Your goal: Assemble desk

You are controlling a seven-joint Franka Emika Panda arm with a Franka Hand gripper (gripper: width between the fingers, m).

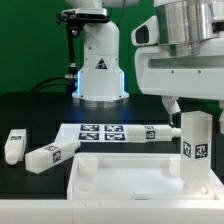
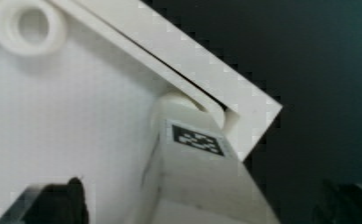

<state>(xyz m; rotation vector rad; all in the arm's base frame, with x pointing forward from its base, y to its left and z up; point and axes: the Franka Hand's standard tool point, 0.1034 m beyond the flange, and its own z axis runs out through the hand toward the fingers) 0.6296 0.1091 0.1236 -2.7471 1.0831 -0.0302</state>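
Observation:
The white desk top [image 1: 130, 185] lies at the front, rim up. One white tagged leg [image 1: 196, 150] stands upright in its corner at the exterior view's right. In the wrist view this leg [image 2: 199, 140] rises from the corner of the desk top [image 2: 71, 110], and a round socket [image 2: 32, 30] shows at another corner. My gripper [image 1: 192, 106] hangs just over the leg's top. Its dark fingers [image 2: 53, 205] stand apart on either side of the leg with gaps showing, so my gripper [image 2: 199, 208] is open.
Two loose white legs [image 1: 13, 146] [image 1: 50, 154] lie on the black table at the exterior view's left. The marker board [image 1: 110, 133] lies behind the desk top. The white robot base [image 1: 100, 65] stands at the back.

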